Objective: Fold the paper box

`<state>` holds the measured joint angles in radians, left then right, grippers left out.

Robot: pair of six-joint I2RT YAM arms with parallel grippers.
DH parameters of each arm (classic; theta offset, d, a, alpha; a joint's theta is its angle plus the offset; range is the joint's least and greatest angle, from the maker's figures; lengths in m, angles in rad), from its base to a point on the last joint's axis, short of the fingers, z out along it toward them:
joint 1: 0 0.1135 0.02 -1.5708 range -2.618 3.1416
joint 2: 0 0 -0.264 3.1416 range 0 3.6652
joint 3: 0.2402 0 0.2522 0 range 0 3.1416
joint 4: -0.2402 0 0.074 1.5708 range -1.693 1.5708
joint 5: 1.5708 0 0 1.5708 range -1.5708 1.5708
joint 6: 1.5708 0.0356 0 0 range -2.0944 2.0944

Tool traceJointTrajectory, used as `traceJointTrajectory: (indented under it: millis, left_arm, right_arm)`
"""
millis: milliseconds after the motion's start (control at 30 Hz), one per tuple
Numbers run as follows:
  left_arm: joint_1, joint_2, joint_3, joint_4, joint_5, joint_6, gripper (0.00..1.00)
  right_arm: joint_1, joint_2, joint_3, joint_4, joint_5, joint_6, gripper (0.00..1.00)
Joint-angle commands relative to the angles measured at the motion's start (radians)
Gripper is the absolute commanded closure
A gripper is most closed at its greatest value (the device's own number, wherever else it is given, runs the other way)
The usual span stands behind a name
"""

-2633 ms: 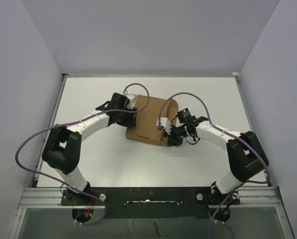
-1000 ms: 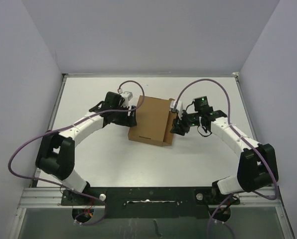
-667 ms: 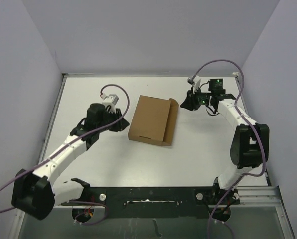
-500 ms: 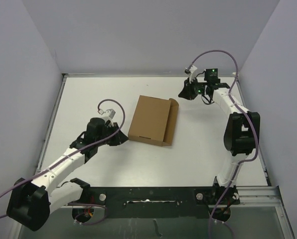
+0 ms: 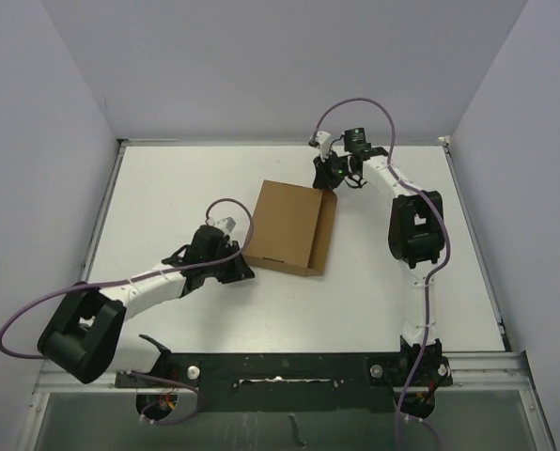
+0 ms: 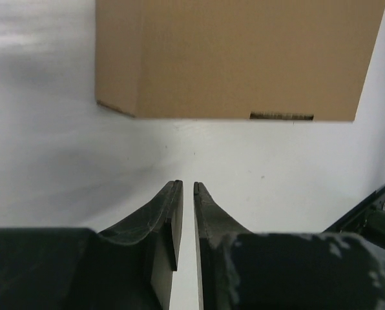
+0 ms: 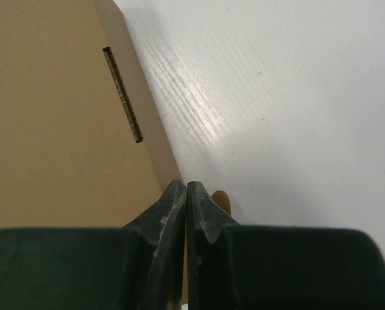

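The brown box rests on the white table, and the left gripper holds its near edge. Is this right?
Not quite. The left wrist view shows the left gripper shut on nothing, apart from the box. The box does rest on the table.

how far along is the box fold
Mostly done: the paper box lies closed and flat. Nothing in hand: the left gripper is shut short of the box, the right gripper shut at its far corner. Left: the side flap looks untucked.

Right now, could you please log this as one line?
box: closed; left end effector: shut, clear of box; right end effector: shut, at box edge
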<state>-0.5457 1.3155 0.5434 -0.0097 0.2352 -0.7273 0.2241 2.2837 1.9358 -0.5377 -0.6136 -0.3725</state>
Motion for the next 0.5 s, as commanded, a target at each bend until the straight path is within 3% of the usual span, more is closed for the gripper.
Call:
traceJointTrajectory:
  millis: [0,233,467]
  left_arm:
    - [0.03,0.076,0.097,0.071,-0.032,0.026,0.87]
    - [0.1,0.145,0.151,0.064,-0.019,0.065,0.85]
    - [0.154,0.216,0.259,0.016,0.01,0.113,0.83]
  right_arm:
    - [0.006,-0.007,0.057,-0.061,-0.009,-0.095,1.0]
    - [0.005,-0.07,-0.037,-0.122,-0.108,-0.204,1.0]
    - [0.008,-0.251,-0.295,-0.145,-0.127,-0.264,1.0]
